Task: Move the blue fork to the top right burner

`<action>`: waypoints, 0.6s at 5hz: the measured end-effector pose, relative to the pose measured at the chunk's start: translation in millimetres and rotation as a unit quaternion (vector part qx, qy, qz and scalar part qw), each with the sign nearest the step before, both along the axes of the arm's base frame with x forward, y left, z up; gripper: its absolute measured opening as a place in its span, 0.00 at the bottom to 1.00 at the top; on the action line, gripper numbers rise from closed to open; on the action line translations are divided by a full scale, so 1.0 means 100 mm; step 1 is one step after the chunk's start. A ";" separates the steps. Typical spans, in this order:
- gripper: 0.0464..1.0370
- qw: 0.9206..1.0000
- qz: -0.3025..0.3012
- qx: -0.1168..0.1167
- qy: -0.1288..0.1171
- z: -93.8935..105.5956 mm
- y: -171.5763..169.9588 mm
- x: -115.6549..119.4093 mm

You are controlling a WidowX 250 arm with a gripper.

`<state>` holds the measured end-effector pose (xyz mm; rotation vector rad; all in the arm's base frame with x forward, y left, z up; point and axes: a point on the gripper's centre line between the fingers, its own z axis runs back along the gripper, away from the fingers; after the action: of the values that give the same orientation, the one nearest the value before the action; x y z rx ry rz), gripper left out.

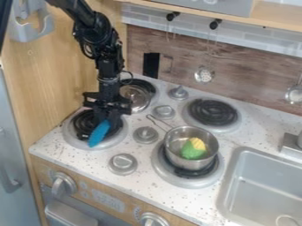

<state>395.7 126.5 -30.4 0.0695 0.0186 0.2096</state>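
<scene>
Pickup step, I'd say: my gripper (pixel 107 118) is at the blue fork (pixel 99 133) over the bottom left burner (pixel 70 133), near the counter's (pixel 54 148) left corner, can't tell if pinching it; next, secure, lift, carry to top right burner (pixel 212 112).

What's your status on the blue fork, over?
Hand over bottom left burner. Blue fork right at it, grip unconfirmed. Possible snag: metal pot on bottom right burner, near target top right burner.
</scene>
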 end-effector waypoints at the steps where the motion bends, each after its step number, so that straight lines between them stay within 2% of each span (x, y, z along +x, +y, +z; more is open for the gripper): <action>1: 0.28 0.998 -0.009 0.007 -0.054 0.47 -0.10 0.12; 2: 0.28 0.995 -0.049 -0.006 -0.087 0.71 -0.50 0.27; 3: 0.28 0.982 -0.111 -0.050 -0.144 0.85 -0.97 0.52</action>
<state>447.4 29.2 54.2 -0.0598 -0.2653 -0.0067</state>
